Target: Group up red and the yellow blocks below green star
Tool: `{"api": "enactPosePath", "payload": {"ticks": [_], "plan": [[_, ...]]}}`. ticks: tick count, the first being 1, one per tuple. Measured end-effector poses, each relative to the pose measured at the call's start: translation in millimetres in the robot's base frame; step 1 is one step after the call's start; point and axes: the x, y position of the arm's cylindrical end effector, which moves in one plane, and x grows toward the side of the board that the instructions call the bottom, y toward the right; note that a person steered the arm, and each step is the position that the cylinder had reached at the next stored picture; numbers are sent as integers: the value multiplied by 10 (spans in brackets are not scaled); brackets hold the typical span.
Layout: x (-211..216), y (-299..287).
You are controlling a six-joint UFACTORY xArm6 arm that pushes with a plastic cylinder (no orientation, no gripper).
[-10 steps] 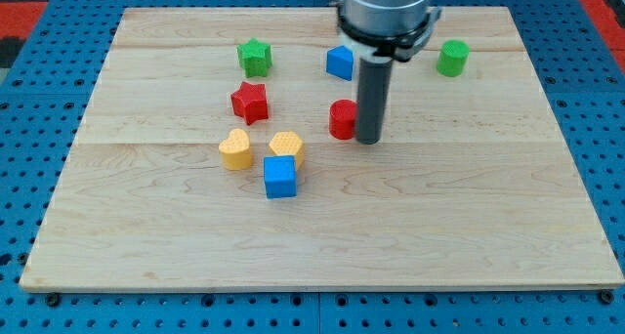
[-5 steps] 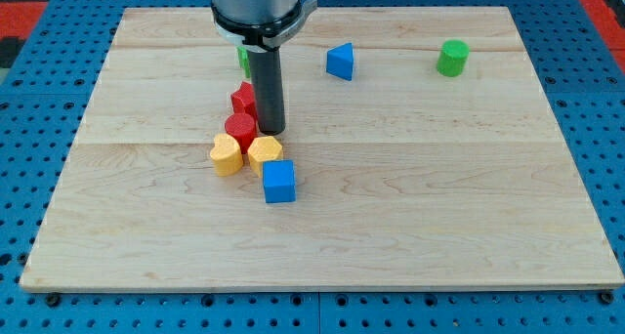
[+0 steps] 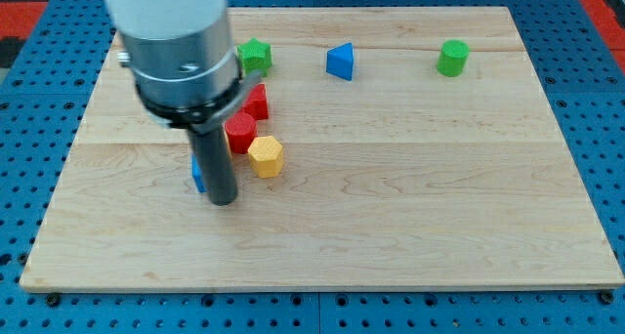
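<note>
My tip [image 3: 224,199] rests on the table [image 3: 410,207] at seven o'clock from the yellow block [image 3: 265,156]; the tool is a plain rod, pinching nothing.

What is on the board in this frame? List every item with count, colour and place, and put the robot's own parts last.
green star: 1, green, top of the view, left of centre.
blue block: 1, blue, top centre, shape unclear.
green cylinder: 1, green, top right.
red star: 1, red, below the green star, partly hidden.
red block: 1, red, just below the red star.
yellow block: 1, yellow, lower right of the red block.
blue sliver: 1, blue, mostly hidden behind the rod.
wooden board: 1, light wood.
my tip: 1, dark, lower left of the yellow block.
</note>
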Motion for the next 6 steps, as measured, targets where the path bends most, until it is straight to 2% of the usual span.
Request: {"api": "enactPosePath", "payload": {"ticks": [1,2,3,4,6], "plan": [[123,-613],[-489,-757],[-748,-433],[-768,-29],[-781,-125]]}}
